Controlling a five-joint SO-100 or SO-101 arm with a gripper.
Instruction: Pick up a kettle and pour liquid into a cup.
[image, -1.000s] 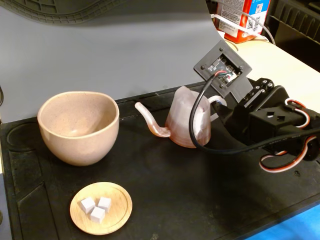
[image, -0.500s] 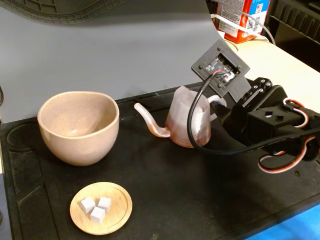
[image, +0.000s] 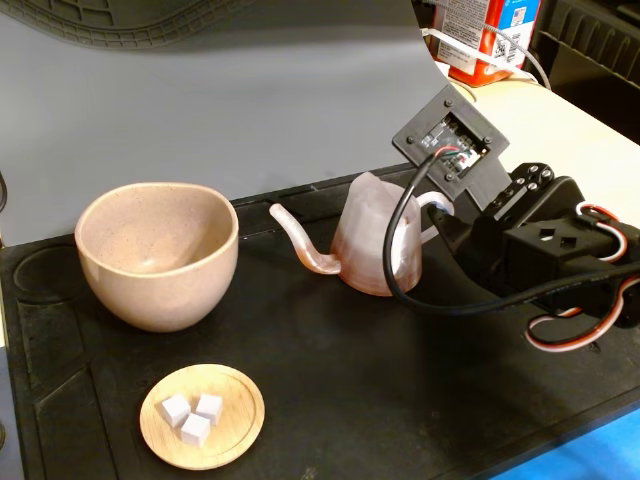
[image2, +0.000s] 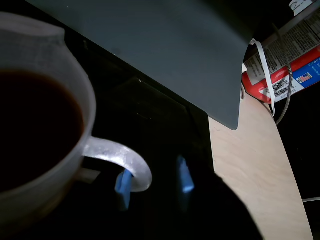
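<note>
The kettle (image: 375, 240) stands upright on the black mat (image: 400, 400), its thin spout (image: 300, 245) pointing left toward the cup (image: 160, 255). The cup stands apart to the left and looks empty. In the wrist view the kettle (image2: 75, 100) holds dark reddish liquid (image2: 35, 130), and its white loop handle (image2: 127, 160) lies between my blue-padded fingertips (image2: 184, 175), close to the left one. My gripper (image2: 153, 181) is open around the handle. In the fixed view the gripper (image: 440, 215) sits at the kettle's right side, fingertips mostly hidden.
A small round wooden dish (image: 235, 440) with three white cubes lies in front of the cup. A grey board (image: 250, 90) stands behind the mat. A red and white carton (image: 490, 35) stands on the pale wooden table (image: 570, 130) at the back right.
</note>
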